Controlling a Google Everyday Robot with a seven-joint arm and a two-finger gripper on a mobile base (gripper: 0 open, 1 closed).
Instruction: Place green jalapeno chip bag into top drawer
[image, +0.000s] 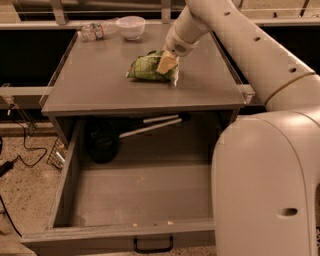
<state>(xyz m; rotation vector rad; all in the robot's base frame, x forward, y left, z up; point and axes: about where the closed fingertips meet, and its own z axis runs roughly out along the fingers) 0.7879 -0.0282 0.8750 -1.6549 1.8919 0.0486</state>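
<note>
The green jalapeno chip bag (146, 68) lies on the grey cabinet top (100, 85), right of its middle. My gripper (166, 63) comes down from the upper right and is closing on the bag's right end, with one tan finger (167, 61) showing against the foil. The bag still rests on the top. The top drawer (135, 197) is pulled wide open below. Its front panel carries a small black handle (153, 245). Its floor is bare at the front apart from a few crumbs.
A white bowl (130, 26) and a clear plastic bottle (95, 31) are at the back left of the top. A dark round object (102, 142) and a long pale rod (150, 127) lie at the back of the drawer. My white arm and body (270, 165) fill the right side. Cables (15, 160) lie on the floor at the left.
</note>
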